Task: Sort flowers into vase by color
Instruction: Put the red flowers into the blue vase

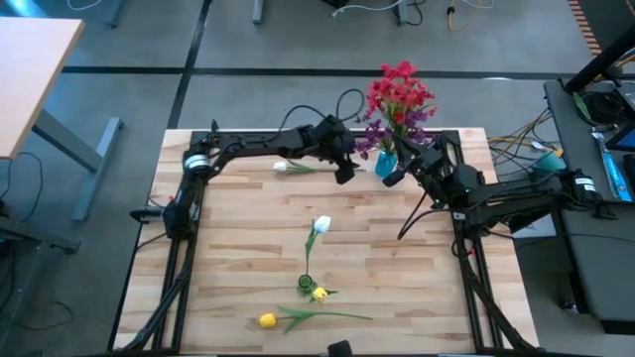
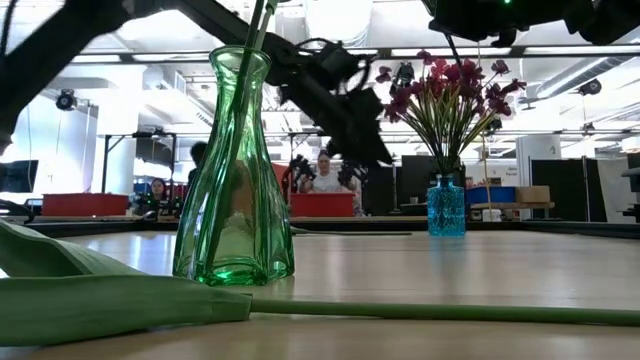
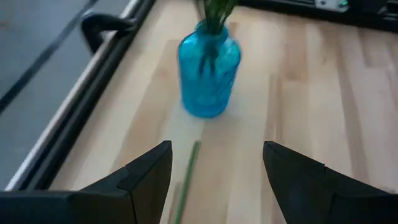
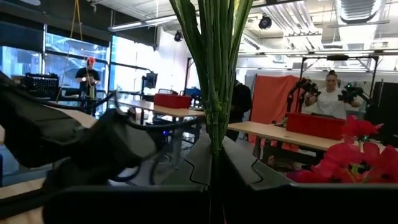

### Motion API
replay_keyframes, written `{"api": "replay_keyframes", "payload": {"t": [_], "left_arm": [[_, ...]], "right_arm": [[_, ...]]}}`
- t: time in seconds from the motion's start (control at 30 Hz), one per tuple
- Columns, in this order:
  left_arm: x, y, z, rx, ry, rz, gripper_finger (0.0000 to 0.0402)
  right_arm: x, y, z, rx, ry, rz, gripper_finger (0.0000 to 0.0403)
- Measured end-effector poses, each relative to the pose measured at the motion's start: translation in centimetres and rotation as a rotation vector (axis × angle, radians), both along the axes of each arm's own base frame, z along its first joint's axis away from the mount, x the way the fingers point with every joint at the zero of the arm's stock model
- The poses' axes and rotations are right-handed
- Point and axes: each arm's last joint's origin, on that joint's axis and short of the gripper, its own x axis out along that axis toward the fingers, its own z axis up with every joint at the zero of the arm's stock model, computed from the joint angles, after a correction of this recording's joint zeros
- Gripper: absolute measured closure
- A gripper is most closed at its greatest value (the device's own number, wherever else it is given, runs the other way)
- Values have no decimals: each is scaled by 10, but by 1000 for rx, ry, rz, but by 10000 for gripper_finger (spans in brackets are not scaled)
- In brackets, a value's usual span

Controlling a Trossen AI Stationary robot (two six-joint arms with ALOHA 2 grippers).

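Flowers are split between two vases and the bare wooden table (image 1: 417, 288). Red flowers (image 1: 400, 96) and purple flowers (image 1: 374, 137) stand bunched in a small blue vase (image 1: 386, 163) near the far edge, and from table height their dark blooms fan out above it. A green vase (image 2: 233, 170) sits toward the near side with a single stem rising out of its mouth. A white flower (image 1: 319, 226) stands in the green vase, another white flower (image 1: 282, 167) lies farther back on the left side, and two yellow flowers (image 1: 268, 319) rest near the front edge, one of them (image 1: 319, 294) just beside the green vase.

The left gripper (image 1: 344, 169) hovers just left of the blue vase with its fingers (image 3: 146, 171) partly open and nothing between them; a green stem lies on the wood below the gap. The right gripper (image 1: 394, 175) is well above the blue vase, and its wrist camera looks straight into the bundle of green stems (image 4: 215, 74). Its fingers are closed.
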Motion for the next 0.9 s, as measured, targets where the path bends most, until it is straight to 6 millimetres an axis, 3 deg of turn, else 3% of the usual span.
{"api": "replay_keyframes", "payload": {"t": [0.17, 0.37, 0.63, 0.77, 0.9], "left_arm": [[-30, -14, 24, 50, -118, 36, 166], [-68, -41, 36, 91, -162, -11, 166], [-113, -89, 80, 189, -391, -386, 166], [-119, -104, 111, 271, -695, -491, 166], [-110, -108, 123, 248, -870, -479, 166]], "right_arm": [[1, 4, 2, -6, -30, 77, 394], [5, 11, 9, -29, -46, 230, 394], [9, 16, 23, -45, -105, 403, 394], [12, 20, 33, -101, -167, 540, 394], [18, 22, 42, -165, -205, 621, 394]]}}
